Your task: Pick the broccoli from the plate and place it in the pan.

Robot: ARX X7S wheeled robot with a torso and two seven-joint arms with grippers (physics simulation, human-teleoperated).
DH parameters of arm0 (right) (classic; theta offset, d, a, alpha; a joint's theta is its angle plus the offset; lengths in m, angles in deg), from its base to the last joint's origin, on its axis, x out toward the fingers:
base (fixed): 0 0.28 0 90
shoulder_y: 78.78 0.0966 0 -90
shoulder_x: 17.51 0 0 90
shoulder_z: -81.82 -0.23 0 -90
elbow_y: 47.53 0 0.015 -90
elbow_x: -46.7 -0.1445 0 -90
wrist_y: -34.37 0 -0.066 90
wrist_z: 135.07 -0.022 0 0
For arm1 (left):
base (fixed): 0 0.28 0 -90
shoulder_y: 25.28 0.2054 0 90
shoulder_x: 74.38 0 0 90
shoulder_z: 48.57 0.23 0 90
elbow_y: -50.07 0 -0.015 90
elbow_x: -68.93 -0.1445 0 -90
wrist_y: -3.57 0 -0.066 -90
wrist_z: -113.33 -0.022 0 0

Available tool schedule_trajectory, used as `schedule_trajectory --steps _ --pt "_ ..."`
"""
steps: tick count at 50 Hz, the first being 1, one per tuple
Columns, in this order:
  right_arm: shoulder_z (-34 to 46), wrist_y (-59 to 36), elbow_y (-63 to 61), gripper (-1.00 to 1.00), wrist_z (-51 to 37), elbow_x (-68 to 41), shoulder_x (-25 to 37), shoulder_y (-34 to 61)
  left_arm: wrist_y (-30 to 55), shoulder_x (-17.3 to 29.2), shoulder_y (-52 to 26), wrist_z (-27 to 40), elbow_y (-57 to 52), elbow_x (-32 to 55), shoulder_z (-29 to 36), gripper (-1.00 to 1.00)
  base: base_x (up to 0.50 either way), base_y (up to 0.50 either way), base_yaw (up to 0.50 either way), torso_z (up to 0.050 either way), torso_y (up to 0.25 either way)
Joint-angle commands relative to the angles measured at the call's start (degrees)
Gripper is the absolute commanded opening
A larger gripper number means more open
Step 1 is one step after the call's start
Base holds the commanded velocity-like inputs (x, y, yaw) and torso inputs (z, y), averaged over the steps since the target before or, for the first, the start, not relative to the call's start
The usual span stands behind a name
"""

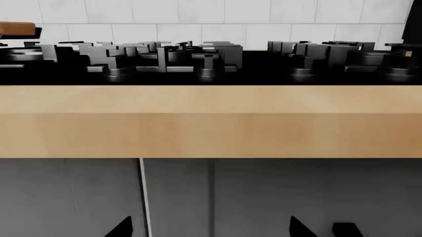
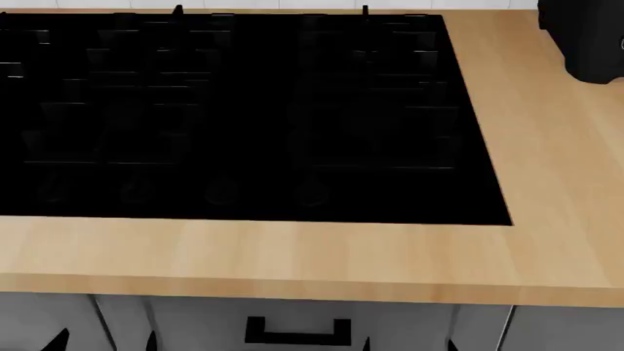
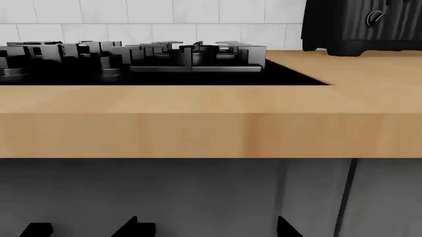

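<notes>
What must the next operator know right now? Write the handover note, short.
Left gripper: fingers apart, nothing between them, below the counter edge, facing the cabinet front.
Right gripper: the same, fingers apart and empty.
Broccoli, plate, pan: none in any view. A light-brown piece past the cooktop, at the edge of the left wrist view, may be the pan's handle; cannot confirm.
Done: nothing, no grasp made.
Left: find the plate, pick up the broccoli, put it in the pan.
</notes>
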Motion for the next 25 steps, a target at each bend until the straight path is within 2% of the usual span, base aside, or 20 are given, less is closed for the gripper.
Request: schedule_trajectory --steps 1,2,6,13,25 --pt "0.8 -0.1 -0.2 1.0 -0.8 -0.6 0.6 -0.1 -0.1 4.0 -0.2 4.7 0.0 4.0 4.7 1.0 0.0 0.0 0.0 0.0 0.0" --pt "0.6 -3.8 1.2 1.0 -1.5 -2.7 0.6 0.8 -1.6 3.6 -0.3 4.3 1.3 5.3 4.4 1.0 0.0 0.0 0.0 0.0 0.0" --pt "1.7 -3.1 0.1 1.0 -3.3 -3.4 1.4 -0.1 -3.2 3.5 0.1 4.1 1.5 6.3 5.0 1.0 0.0 0.0 0.0 0.0 0.0" --pt "2.4 -3.1 -2.0 1.0 2.1 -10.5 3.5 -1.0 -3.7 3.5 0.9 2.6 0.2 10.7 5.4 1.0 0.0 0.0 0.0 0.003 0.0" --pt "2.6 -4.8 -2.5 1.0 1.1 -13.6 4.0 -0.8 -2.4 4.8 0.9 1.3 -0.5 15.0 6.0 1.0 0.0 0.0 0.0 0.05 0.0"
